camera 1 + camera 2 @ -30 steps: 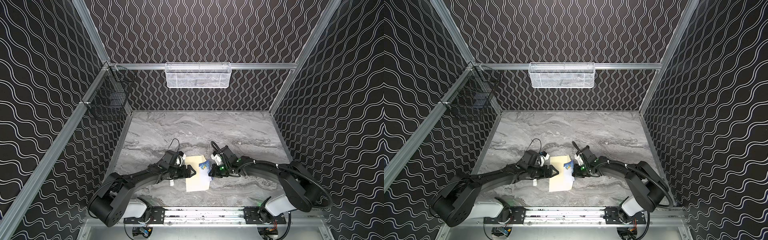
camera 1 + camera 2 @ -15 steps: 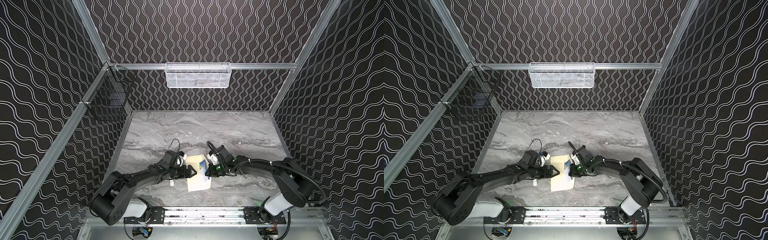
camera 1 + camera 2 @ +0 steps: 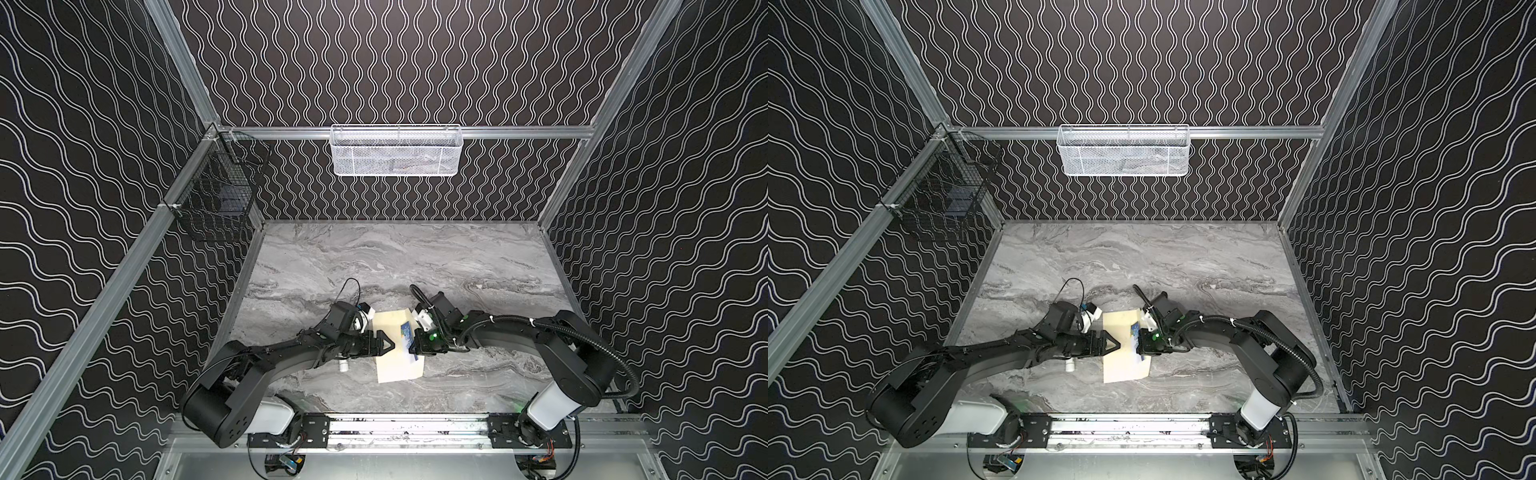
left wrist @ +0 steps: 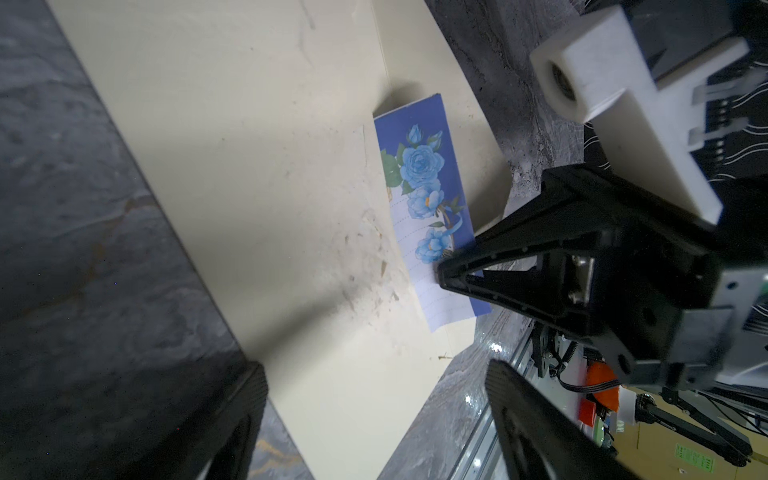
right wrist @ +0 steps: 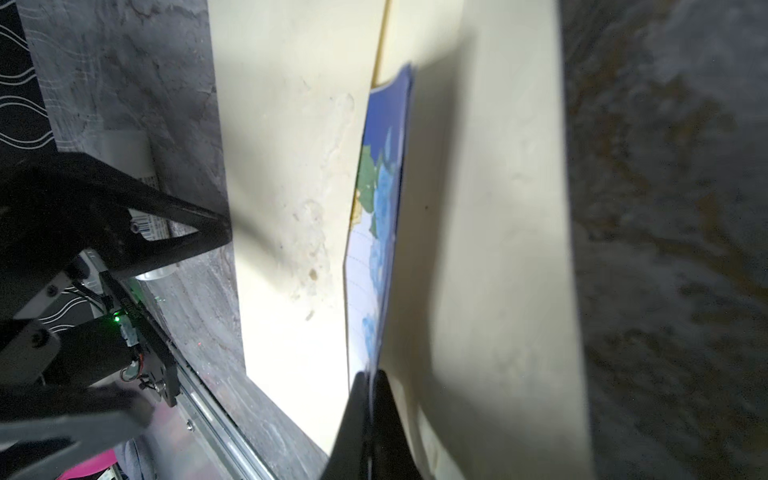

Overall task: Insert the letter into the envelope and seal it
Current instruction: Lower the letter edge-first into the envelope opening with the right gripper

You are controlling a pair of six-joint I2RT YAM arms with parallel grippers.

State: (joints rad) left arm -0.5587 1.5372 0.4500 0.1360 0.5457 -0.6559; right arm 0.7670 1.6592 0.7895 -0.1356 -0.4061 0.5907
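Pinching the letter (image 3: 405, 331) low centre in a top view, the tightly closed right gripper (image 3: 415, 350) has it seemingly partway inside the envelope (image 3: 397, 368); the left gripper (image 3: 386, 347) gapes wide, empty.

There was one envelope (image 3: 397, 368), one letter (image 3: 406, 332) and one small white cylinder (image 3: 344, 365) on the tabletop (image 3: 415, 257). Two baskets hung above: one white mesh basket (image 3: 397, 151), one black wire basket (image 3: 216, 203).
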